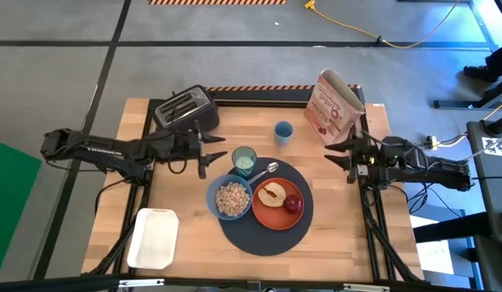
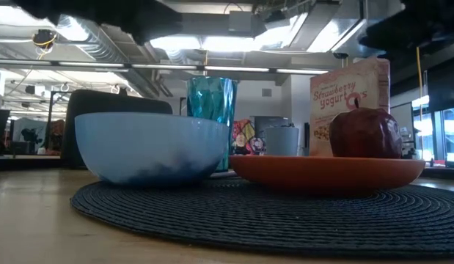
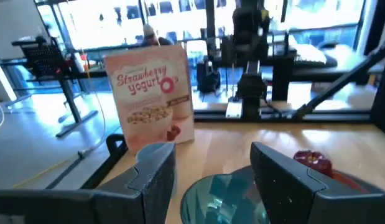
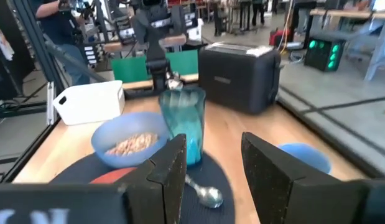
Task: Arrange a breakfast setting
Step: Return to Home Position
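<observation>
The round mat point(image 1: 263, 235) lay on the surface point(image 1: 182, 191), bearing the orange plate point(image 1: 271, 215) and blue bowl point(image 1: 231, 199) side by side. The left gripper point(image 1: 216, 152) and right gripper point(image 1: 332, 152) flanked it, jaws part open, holding nothing, the left near the green tumbler point(image 1: 244, 161). The spoon point(image 1: 263, 170) lay beside that tumbler.

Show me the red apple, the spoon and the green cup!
red apple point(image 2: 366, 134): low view, middle of its dark red side.
metal spoon point(image 4: 209, 196): right wrist view, on its shiny bowl.
green tumbler point(image 4: 185, 115): right wrist view, middle of its side wall.
</observation>
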